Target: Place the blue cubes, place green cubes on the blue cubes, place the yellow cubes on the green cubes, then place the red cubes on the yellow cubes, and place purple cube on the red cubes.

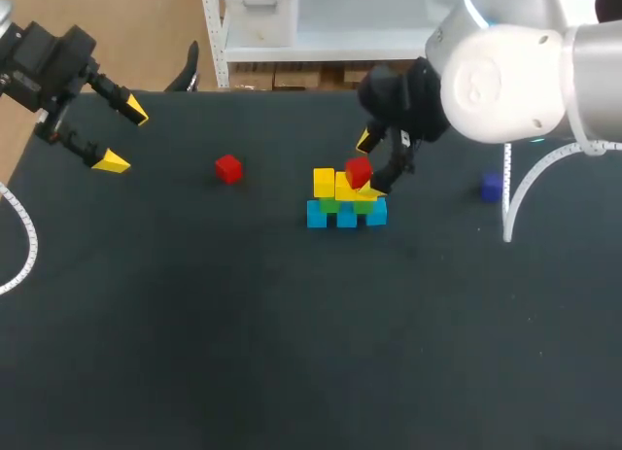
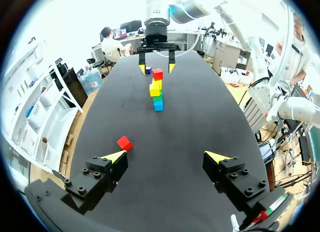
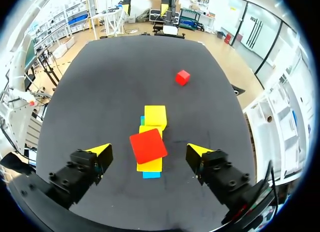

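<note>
At your far left, the left gripper [image 1: 124, 136] hangs over the back corner of the dark surface [image 1: 194, 324]. Its fingers are spread wide with nothing between them. Just ahead of one of those fingers (the left wrist view shows this best) a loose red cube [image 1: 228, 168] lies by itself on the surface, well apart from the pile.

Toward the middle you reach the pile. Three blue cubes [image 1: 347, 217] sit in a row on the surface, with green cubes [image 1: 330, 204] on them and yellow cubes [image 1: 324, 182] on the green ones. A second red cube [image 1: 359, 171] sits across the middle and right-hand yellow cubes, turned a little askew to them.

The right gripper [image 3: 150, 151] is around that second red cube, with one finger on each side. The fingers stand wide and both are clear of the cube (you can see the gaps in the right wrist view), so it holds nothing.

Further right, the purple cube [image 1: 492, 187] rests alone on the surface, well apart from the pile.
</note>
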Available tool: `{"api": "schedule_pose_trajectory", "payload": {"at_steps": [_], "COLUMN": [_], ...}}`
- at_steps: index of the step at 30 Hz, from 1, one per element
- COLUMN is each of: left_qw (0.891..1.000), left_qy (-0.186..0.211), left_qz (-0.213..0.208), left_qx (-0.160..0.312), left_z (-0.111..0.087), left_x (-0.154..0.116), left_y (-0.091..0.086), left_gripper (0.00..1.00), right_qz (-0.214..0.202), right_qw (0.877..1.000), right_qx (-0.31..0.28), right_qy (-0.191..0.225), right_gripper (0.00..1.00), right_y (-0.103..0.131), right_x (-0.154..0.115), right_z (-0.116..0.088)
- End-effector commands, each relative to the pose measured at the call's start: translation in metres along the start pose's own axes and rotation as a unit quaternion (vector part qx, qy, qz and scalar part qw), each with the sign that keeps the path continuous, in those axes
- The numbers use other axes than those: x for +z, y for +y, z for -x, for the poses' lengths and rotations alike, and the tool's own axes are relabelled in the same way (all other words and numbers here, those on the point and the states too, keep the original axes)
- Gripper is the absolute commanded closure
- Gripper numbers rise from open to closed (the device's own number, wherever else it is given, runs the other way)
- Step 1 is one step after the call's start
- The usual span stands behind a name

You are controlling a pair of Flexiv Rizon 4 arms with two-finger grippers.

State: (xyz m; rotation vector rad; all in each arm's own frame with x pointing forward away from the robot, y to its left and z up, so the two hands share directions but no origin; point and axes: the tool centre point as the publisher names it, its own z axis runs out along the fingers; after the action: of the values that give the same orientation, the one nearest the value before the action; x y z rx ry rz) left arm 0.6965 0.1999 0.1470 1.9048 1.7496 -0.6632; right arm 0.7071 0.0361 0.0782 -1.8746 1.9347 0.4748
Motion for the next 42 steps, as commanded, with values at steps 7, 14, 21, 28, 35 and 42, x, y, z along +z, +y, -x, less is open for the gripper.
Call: {"api": "schedule_pose_trajectory", "payload": {"at_steps": [7,14,21,28,35,42], "left_qw": [1.0,1.0,1.0,1.0,1.0,1.0], "left_qy": [0.0,0.0,0.0,0.0,0.0,0.0], "left_qz": [-0.001,-0.001,-0.001,-0.001,-0.001,-0.001], "left_qx": [0.001,0.001,0.001,0.001,0.001,0.001], "left_z": [-0.001,-0.001,-0.001,-0.001,-0.001,-0.001], "left_x": [0.0,0.0,0.0,0.0,0.0,0.0], "left_y": [0.001,0.001,0.001,0.001,0.001,0.001], "left_gripper": [0.0,0.0,0.0,0.0,0.0,0.0], "right_qz": [-0.008,-0.012,-0.012,-0.015,-0.018,-0.019], "right_qw": [1.0,1.0,1.0,1.0,1.0,0.999], "right_qx": [-0.007,-0.011,-0.014,-0.019,-0.023,-0.025], "right_qy": [-0.001,-0.004,-0.006,-0.005,-0.005,-0.006], "right_gripper": [0.0,0.0,0.0,0.0,0.0,0.0], "right_y": [-0.007,-0.01,-0.01,-0.013,-0.017,-0.019], "right_x": [0.004,0.004,0.006,0.008,0.009,0.01], "right_z": [0.007,0.013,0.016,0.018,0.019,0.021]}}
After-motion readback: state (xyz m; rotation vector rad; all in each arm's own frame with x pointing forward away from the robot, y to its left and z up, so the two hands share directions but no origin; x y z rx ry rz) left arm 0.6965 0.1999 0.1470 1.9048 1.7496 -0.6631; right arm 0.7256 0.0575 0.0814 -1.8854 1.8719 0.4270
